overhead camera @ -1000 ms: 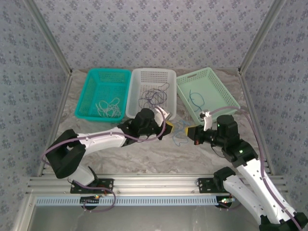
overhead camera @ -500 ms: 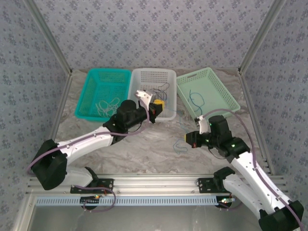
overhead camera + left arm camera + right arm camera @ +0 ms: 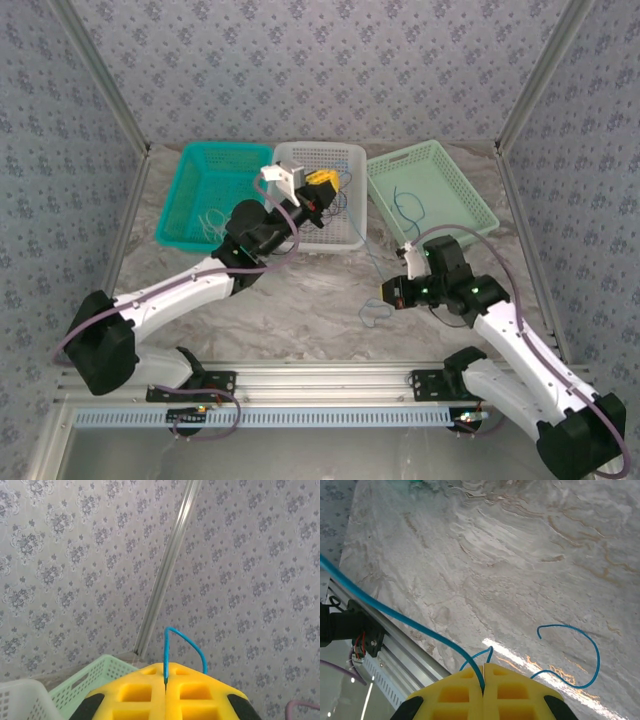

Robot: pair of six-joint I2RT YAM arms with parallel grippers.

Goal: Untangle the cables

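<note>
Both sets of jaws are pinched fully closed on one blue cable [image 3: 165, 652]. The left gripper [image 3: 325, 180] is raised over the white basket [image 3: 320, 147]. The right gripper [image 3: 388, 292] is low over the table [image 3: 300, 300], right of that basket. Draw the grippers apart slowly, so the cable's slack slips free without snagging.

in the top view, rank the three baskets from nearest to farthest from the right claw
From the right claw, in the top view:
1. the light green basket, just behind it on the right side of the table
2. the white basket, in the middle of the row, back and to its left
3. the teal basket, at the far left of the row
</note>
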